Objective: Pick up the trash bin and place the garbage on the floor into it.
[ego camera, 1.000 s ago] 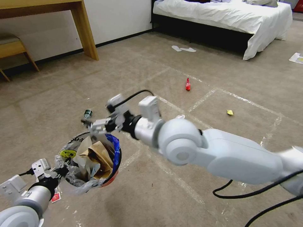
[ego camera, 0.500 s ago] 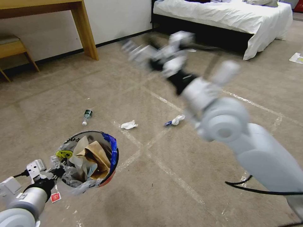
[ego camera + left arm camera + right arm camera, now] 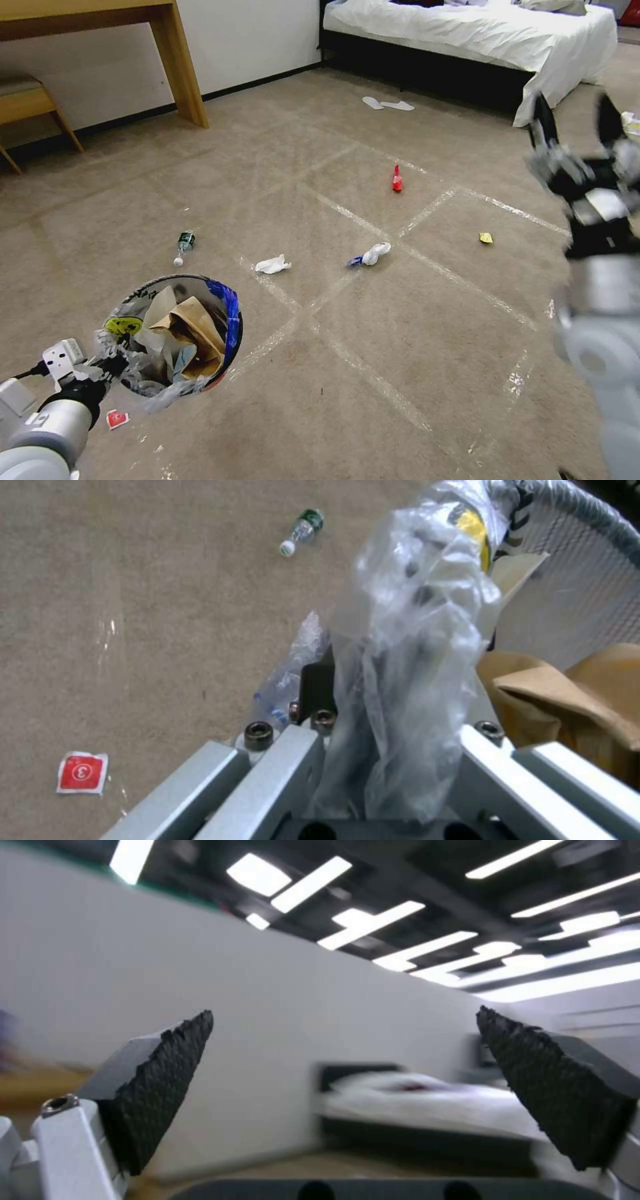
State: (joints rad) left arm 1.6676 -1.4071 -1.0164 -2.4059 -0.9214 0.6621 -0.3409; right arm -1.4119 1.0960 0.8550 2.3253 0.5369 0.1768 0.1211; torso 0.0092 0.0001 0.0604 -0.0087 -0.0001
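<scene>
**Head view: bin held at lower left, litter spread on open carpet**

Head view, nearest zone: the left end effector [image 3: 100, 363] is clamped on the rim and bag liner of the trash bin [image 3: 175, 333], which hangs above the floor at lower left. The left wrist view shows the crinkled clear plastic bag [image 3: 407, 645] pinched between the jaws. The bin judges as light and thin-walled; the liner is slippery, so a rim grip can slide if the bin tilts. It holds brown paper [image 3: 200, 327] and white tissue. A red wrapper [image 3: 117, 419] lies on the carpet just below the left arm.

Middle zone: a plastic bottle [image 3: 183, 243], a white tissue [image 3: 273, 265] and a white-and-blue crumpled piece [image 3: 370, 254] lie well apart. The tissues are soft and compress; take them from above at the bulk. The bottle is rigid and can roll; grip across the body.

Far zone: a red wrapper [image 3: 397, 180] and a yellow wrapper [image 3: 486, 237] are small and flat, needing a low pinch. The right end effector [image 3: 577, 143] is raised at far right, jaws spread wide and empty.

Clearance: the carpet is open. The desk leg [image 3: 179, 63] and the bed [image 3: 480, 40] bound the far side.
</scene>
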